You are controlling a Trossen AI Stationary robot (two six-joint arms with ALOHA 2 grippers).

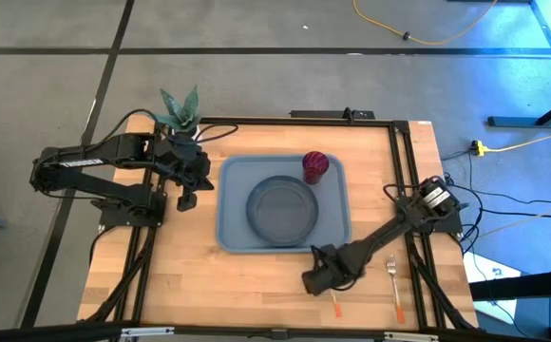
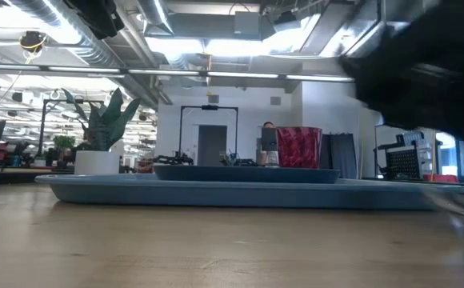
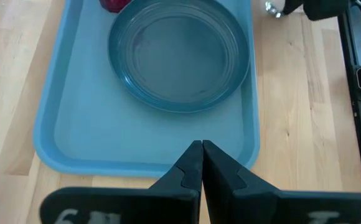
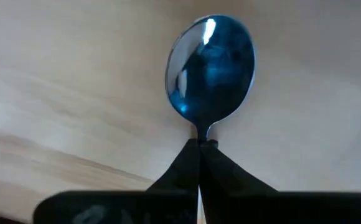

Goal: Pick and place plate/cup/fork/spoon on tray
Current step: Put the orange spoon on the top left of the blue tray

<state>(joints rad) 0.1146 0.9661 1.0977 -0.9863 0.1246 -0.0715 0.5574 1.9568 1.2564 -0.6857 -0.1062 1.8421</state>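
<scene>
Over at nine o'clock on the bench, left claw waits closed, holding nothing, parked just beside the tray's left edge near a potted plant. Center: tray already carries the plate in its middle and the cup at the plate's one o'clock, close against its rim. Moving right, at five o'clock off the tray's near corner, right claw is down at the bench surface and clamped on the spoon at its neck; wrist view shows the bowl sticking out straight ahead of the shut fingertips, long axis in line with the claw. An orange handle end shows on the bench just beside that claw, likely the spoon's. Farther right at four o'clock, the fork lies loose on the bench, tines toward the far side, handle toward the near edge, well apart from the tray. Judgement: tray lies at eleven o'clock from the right claw, so the carry goes up and left; the right arm is clearly nearer both utensils.
</scene>
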